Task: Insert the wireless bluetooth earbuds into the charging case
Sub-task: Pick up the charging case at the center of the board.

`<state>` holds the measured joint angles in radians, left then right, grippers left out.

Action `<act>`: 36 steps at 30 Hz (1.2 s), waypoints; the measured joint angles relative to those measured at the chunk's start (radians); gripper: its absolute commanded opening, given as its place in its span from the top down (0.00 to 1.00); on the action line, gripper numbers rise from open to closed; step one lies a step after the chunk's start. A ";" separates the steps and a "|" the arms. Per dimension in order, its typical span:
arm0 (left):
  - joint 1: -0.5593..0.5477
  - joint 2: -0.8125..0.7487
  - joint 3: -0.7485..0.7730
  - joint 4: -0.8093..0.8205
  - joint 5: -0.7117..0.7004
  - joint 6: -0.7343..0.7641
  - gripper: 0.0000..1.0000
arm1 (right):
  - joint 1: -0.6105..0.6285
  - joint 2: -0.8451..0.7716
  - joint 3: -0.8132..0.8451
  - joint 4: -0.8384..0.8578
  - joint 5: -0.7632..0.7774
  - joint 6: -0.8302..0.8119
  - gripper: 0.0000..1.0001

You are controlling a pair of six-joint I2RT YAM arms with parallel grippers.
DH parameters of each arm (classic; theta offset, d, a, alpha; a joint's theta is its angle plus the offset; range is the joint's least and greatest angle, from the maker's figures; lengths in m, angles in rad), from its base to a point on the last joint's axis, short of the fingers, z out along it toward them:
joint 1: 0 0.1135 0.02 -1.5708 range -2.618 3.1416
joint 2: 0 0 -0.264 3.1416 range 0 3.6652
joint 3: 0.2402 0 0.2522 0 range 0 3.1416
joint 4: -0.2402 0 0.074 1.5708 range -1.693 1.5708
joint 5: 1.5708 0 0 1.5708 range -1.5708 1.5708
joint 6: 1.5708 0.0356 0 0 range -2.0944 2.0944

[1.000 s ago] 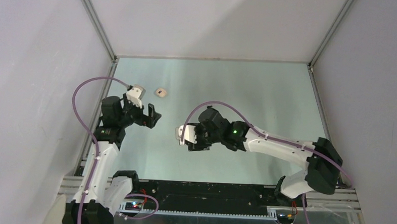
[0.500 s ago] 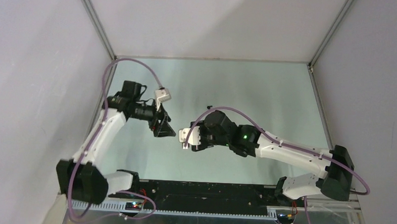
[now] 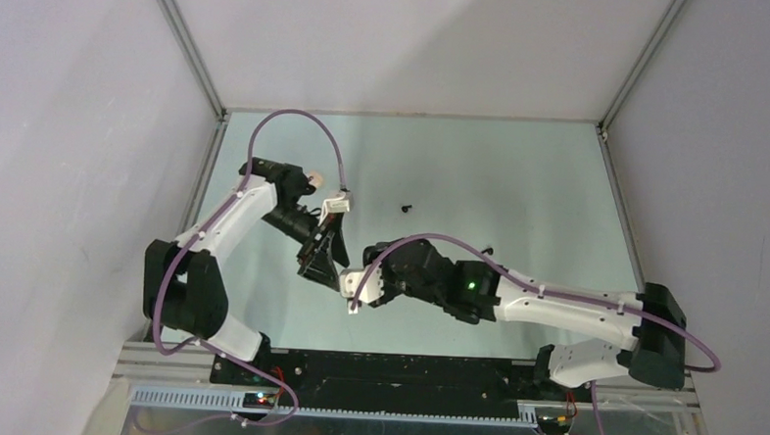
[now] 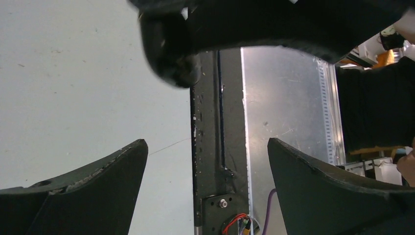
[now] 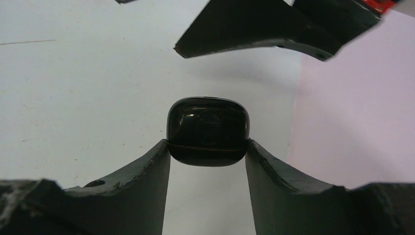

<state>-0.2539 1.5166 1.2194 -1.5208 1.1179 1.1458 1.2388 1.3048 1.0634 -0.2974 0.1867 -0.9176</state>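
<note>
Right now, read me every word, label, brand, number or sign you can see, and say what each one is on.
None can be read in any view.
The glossy black pebble-shaped charging case, gripped by the right hand: only a faint mark or reflection on its top, too blurred to read.
The tiny black stemmed earbud on the pale green table: too small to show any print.

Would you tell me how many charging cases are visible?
2: black case in the right hand; cream case partly behind the left arm. Others may be hidden.
</note>
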 measured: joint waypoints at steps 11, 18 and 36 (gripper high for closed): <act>-0.031 -0.025 -0.034 0.124 0.010 -0.153 0.06 | 0.058 0.084 -0.016 0.074 0.088 -0.016 0.54; -0.051 -0.034 -0.060 0.240 -0.002 -0.267 0.13 | 0.082 0.103 -0.016 0.093 0.086 -0.008 0.56; -0.127 -0.036 -0.062 0.283 -0.051 -0.308 0.53 | 0.108 0.136 -0.016 0.109 0.092 -0.007 0.56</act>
<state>-0.3813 1.4807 1.1572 -1.2381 1.0672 0.8375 1.3472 1.4410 1.0473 -0.1883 0.2787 -0.9249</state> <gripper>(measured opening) 0.563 0.572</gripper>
